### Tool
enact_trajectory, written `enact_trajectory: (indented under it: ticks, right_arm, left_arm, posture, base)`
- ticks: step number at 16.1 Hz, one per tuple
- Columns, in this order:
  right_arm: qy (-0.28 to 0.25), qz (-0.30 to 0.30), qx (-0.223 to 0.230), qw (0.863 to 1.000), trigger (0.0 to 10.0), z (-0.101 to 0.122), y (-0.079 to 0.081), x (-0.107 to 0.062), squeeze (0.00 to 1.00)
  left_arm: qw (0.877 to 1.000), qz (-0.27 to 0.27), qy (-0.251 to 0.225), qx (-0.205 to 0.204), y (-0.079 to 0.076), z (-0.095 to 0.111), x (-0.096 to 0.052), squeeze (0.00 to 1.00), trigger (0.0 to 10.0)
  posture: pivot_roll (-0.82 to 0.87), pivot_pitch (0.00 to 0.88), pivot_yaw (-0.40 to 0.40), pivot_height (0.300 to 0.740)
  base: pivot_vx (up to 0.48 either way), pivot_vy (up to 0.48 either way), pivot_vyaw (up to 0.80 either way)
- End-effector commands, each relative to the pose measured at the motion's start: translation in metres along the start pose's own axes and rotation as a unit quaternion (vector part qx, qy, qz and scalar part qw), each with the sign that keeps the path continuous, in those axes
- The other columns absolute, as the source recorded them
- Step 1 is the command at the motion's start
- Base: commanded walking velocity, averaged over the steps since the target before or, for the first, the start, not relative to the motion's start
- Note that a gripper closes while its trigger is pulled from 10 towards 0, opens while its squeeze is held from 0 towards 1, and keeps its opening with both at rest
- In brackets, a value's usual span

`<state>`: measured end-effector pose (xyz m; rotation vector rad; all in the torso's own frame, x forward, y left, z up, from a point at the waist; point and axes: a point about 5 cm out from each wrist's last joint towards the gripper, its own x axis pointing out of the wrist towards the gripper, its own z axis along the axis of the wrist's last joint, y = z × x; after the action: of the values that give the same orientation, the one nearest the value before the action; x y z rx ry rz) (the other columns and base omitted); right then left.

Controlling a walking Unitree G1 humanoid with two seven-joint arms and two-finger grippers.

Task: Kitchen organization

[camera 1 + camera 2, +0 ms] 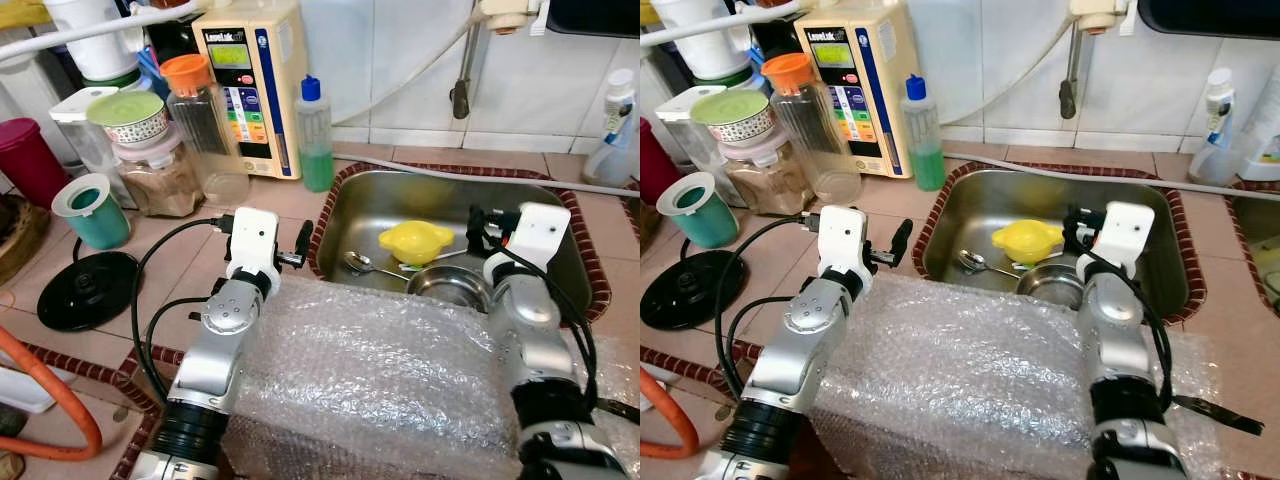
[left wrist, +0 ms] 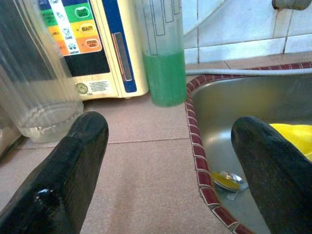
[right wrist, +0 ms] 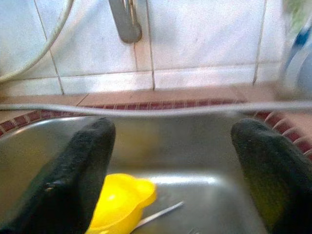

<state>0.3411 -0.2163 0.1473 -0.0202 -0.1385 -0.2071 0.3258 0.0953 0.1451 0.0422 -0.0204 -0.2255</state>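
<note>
Approach stage. Your right pincer point(image 3: 170, 170) hangs over the sink point(image 1: 560, 255), fingers apart and empty, above the yellow bowl point(image 1: 415, 241), spoon point(image 1: 362, 264) and steel bowl point(image 1: 447, 285). Left pincer point(image 2: 170, 170), also parted, sits at the surface point(image 2: 146, 170) edge. Next: descend onto the yellow bowl.

A sheet of bubble wrap point(image 1: 370, 370) hides the near rim of the sink point(image 1: 560, 215) and part of the steel bowl point(image 1: 447, 283). At the frame's right edge a spray bottle point(image 1: 612, 130) is cut off. The right wrist view is blurred; its yellow lid point(image 3: 122, 202) is partly behind one of the fingers point(image 3: 78, 180).
</note>
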Motion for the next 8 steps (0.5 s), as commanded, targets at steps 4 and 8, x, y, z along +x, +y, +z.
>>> enact_trajectory:
  ticks: [4,8]
  right_arm:
    - [-0.032,0.007,-0.025,0.999,10.0,0.020,0.004,-0.015,1.00]
    - [-0.012,0.018,-0.020,1.000,10.0,0.023,0.009,-0.028,0.94]
  left_arm:
    - [1.000,0.003,-0.006,-0.014,0.003,0.006,0.002,0.00,10.0]
    - [0.990,-0.001,0.016,-0.142,-0.001,-0.005,0.001,0.00,10.0]
  posture:
    - [-0.08,0.000,0.114,0.740]
    - [-0.10,0.000,0.105,0.740]
  base:
    - [0.000,0.000,0.00]
    - [0.000,0.000,-0.37]
